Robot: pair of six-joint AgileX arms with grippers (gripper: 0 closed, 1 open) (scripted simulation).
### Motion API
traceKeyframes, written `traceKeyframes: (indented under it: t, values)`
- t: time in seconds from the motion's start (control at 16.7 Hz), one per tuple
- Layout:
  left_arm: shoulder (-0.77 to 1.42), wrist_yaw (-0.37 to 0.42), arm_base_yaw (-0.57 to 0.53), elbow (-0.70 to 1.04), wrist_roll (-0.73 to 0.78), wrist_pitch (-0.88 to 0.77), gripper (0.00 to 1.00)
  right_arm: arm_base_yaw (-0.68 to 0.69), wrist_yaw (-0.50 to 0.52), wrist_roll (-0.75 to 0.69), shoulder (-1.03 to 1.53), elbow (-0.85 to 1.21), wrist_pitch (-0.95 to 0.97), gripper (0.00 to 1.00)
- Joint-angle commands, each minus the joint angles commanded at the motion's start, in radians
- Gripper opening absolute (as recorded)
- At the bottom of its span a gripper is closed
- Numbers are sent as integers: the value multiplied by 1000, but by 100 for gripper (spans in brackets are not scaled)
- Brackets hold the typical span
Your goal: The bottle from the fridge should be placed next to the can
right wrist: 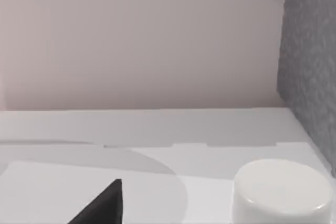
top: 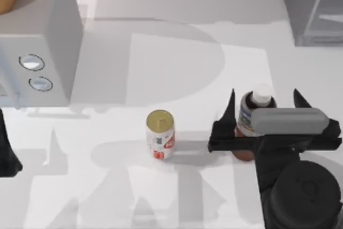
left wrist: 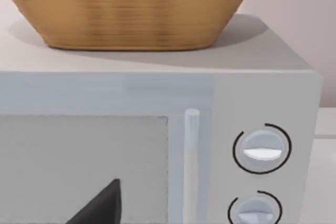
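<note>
The can (top: 160, 134), gold-topped with white and red sides, stands upright near the middle of the table. To its right the bottle (top: 256, 106) stands on the table, white cap up; its cap (right wrist: 281, 190) also shows close in the right wrist view. My right gripper (top: 263, 95) is open, with one dark finger on each side of the bottle and a gap at both sides. One of its fingers (right wrist: 105, 203) shows in the right wrist view. The fridge (top: 313, 4) is at the far right corner.
A light grey box with two round dials (top: 40, 52) stands at the far left, a woven basket (left wrist: 126, 9) on top of it. My left arm (top: 6, 151) is parked at the left edge, a dark finger (left wrist: 102, 205) pointing at that box.
</note>
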Motion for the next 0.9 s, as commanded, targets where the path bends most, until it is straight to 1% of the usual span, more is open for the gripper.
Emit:
traceKeyframes:
  t: [0.18, 0.42, 0.66, 0.9]
  values:
    - [0, 0, 0, 0, 0, 0, 100, -72, -101, -5, -135, 14, -55, 100]
    - [0, 0, 0, 0, 0, 0, 100, -217, -284, -16, -397, 17, -194, 100]
    - [0, 0, 0, 0, 0, 0, 100, -404, -492, -26, -725, -19, -424, 100]
    - [0, 0, 0, 0, 0, 0, 100, -603, -690, -29, -1078, -97, -719, 100]
